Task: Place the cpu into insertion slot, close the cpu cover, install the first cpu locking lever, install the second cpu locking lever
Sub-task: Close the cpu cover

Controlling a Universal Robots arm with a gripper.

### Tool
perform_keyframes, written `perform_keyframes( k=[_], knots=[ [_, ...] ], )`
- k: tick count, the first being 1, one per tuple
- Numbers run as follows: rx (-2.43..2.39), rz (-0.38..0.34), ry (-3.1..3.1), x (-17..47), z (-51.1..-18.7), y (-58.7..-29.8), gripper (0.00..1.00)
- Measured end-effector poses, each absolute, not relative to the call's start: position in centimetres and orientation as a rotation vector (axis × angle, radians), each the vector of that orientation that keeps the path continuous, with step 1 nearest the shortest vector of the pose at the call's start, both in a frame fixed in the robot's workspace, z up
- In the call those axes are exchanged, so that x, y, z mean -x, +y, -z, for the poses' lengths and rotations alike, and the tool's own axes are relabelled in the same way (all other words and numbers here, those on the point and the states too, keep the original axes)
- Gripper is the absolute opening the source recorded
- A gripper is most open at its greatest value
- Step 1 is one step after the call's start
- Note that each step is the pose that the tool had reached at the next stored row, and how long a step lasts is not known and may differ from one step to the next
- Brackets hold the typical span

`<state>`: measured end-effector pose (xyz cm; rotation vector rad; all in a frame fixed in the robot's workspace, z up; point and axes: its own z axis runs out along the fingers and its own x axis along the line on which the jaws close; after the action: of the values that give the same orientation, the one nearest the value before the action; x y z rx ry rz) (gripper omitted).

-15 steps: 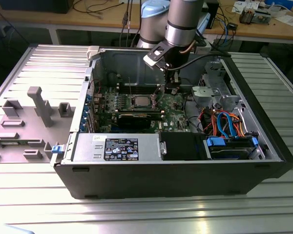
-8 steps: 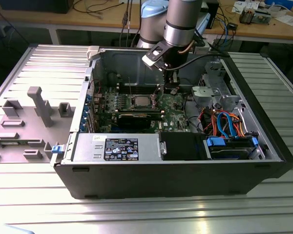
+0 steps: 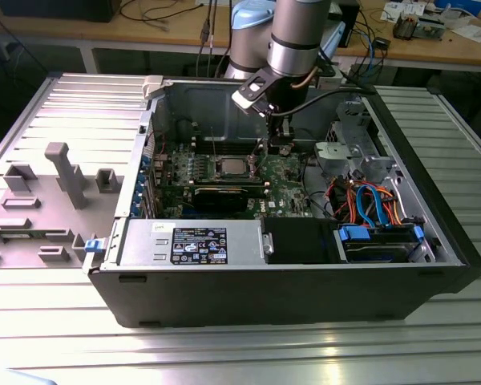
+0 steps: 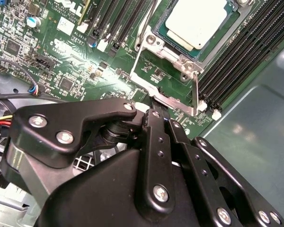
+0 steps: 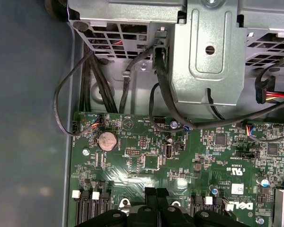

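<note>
Case: open computer case point(image 3: 264, 293), centre of the exterior view, holds the green motherboard point(image 3: 293, 188).
Slot: insertion slot point(image 4: 154, 41) holds the cpu point(image 4: 199, 21).
Cover: cpu cover point(image 4: 195, 92) swung off the cpu, beside the slot.
Pincer: gripper point(image 5: 156, 195) fingers together, tips at the cover's edge.

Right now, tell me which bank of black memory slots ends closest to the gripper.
The bank beside the case wall, across the cpu from the other bank; its white-tabbed ends sit right by the gripper.

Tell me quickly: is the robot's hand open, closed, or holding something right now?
The hand is closed, its tip at the edge of the open cpu cover; whether it pinches the cover cannot be told.
</note>
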<state>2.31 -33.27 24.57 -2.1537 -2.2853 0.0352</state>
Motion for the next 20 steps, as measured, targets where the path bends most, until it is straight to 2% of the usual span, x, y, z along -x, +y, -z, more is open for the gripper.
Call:
perform_keyframes(
  k=[20],
  knots=[
    [2.153,-0.037,-2.284,-1.85,-24.49,-33.27,0.11]
  ],
)
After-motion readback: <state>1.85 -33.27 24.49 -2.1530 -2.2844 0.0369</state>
